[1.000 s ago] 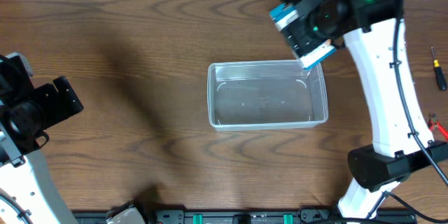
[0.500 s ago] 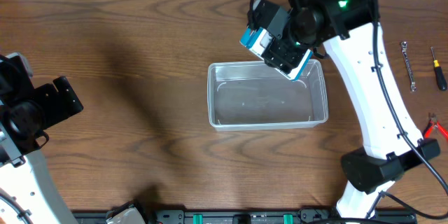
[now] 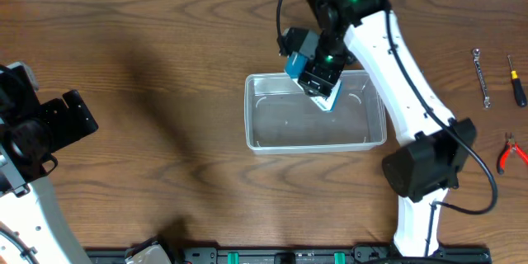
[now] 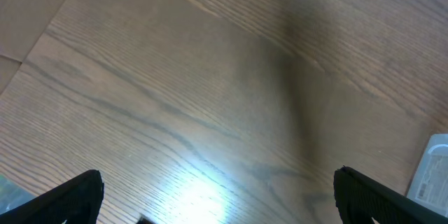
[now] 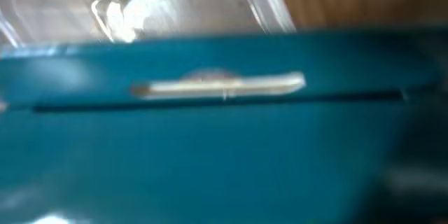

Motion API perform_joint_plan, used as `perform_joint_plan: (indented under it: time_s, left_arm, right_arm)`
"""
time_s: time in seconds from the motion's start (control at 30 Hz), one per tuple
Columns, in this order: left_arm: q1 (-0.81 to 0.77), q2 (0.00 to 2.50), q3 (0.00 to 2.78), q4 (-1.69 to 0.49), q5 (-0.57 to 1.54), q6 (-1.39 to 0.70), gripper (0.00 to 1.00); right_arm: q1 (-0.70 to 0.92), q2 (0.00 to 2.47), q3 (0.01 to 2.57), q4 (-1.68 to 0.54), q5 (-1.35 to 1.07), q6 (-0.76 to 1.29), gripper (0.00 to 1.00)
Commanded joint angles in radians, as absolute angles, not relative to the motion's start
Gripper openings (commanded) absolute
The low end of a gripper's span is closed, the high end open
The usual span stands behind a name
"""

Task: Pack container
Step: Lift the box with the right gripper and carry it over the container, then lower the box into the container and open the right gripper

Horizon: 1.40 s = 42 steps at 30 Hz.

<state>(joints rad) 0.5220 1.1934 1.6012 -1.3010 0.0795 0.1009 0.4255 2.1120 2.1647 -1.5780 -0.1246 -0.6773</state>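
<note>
The container (image 3: 250,120), a clear plastic tub, stands at the middle of the wooden table with nothing lying in it. My right gripper (image 3: 318,74) hangs over its back edge, shut on a blue-and-white box (image 3: 296,64) that is tilted above the tub. In the right wrist view the blue box (image 5: 224,154) fills almost the whole frame and hides the fingers; a corner of the container (image 5: 175,0) shows above it. My left gripper (image 4: 224,196) is open over bare wood at the table's left side (image 3: 78,120), far from the tub.
A wrench (image 3: 481,76), a screwdriver (image 3: 516,82) and red-handled pliers (image 3: 513,153) lie at the far right of the table. A pale object (image 4: 430,168) shows at the right edge of the left wrist view.
My right arm has swung left with the box, from the container's back right corner to over the middle of its back edge. The left arm has not moved.
</note>
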Motion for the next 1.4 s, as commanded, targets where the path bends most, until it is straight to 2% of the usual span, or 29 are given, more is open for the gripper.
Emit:
perform_joint_plan:
  time_s: [0.0,0.43,1.0,1.37]
  left_arm:
    - [0.527,1.197,1.612,-1.301,0.087,0.088,0.98]
    - [0.527,1.197,1.612,-1.301,0.087,0.089,0.98]
    - [0.527,1.197,1.612,-1.301,0.087,0.089,0.98]
    - [0.527,1.197,1.612,-1.301,0.087,0.089,0.98]
  right_arm:
    - [0.434,2.134,2.144,-1.569,-0.141,-0.697,0.80]
    - [0.434,2.142,2.113,-1.556,-0.214,-0.706,0.82]
    - [0.434,2.142,1.926,-1.465,-0.215,-0.735,0.84]
    - [0.458,2.142,1.920,-1.448,-0.240,-0.735,0.88]
